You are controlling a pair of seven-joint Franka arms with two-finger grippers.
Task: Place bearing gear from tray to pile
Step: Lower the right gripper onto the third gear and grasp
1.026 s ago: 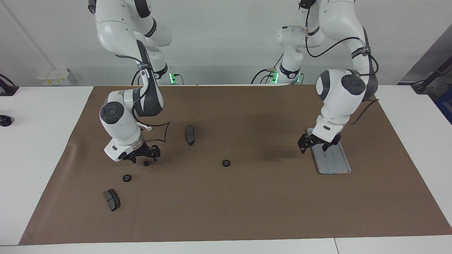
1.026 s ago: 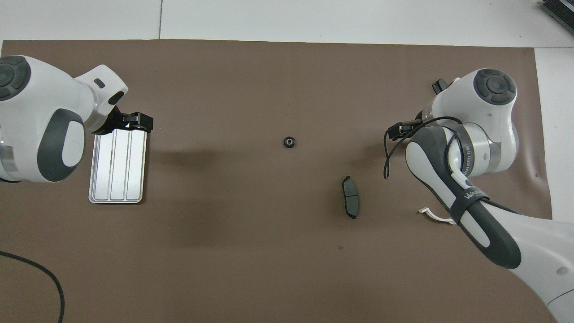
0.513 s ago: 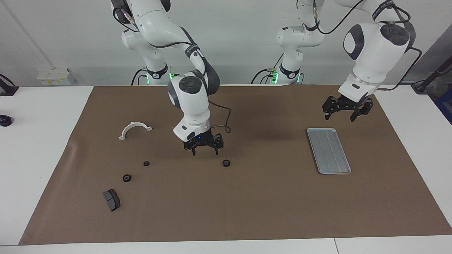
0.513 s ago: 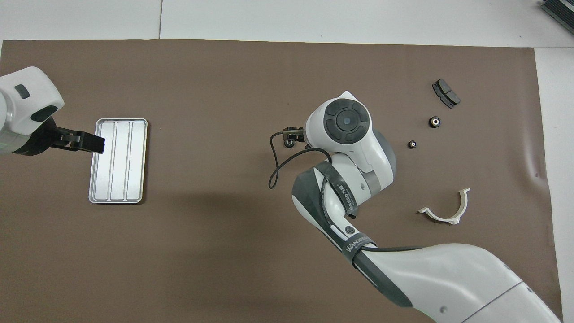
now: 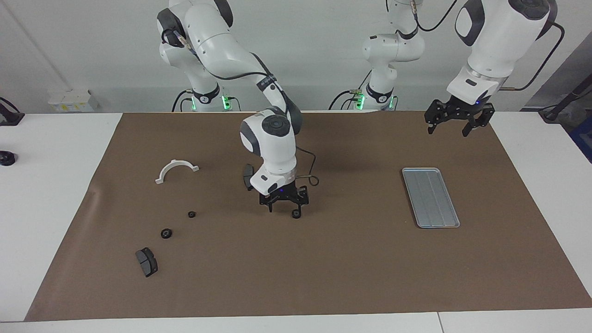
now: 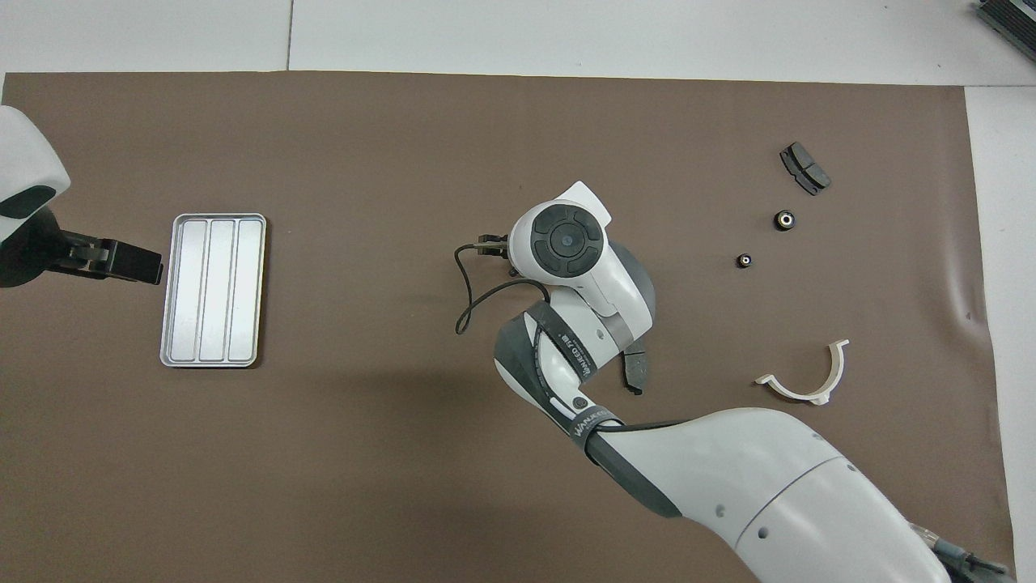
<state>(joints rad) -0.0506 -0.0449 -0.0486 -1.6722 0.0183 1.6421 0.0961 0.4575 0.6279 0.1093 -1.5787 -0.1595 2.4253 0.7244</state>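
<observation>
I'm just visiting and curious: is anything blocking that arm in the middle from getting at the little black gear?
Nothing visible. The right gripper is down at the mat, its open fingers just above the bearing gear. The brake pad lies nearer the robots, clear of it.

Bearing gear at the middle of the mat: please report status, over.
Right end effector low at the lone gear, fingers spread. Left end effector raised, open, waiting. Tray holds nothing. Path unobstructed.

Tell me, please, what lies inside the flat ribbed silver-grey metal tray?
Nothing shows in the flat ribbed silver-grey metal tray: its ribbed floor is bare in both views, and neither arm covers any of it.
</observation>
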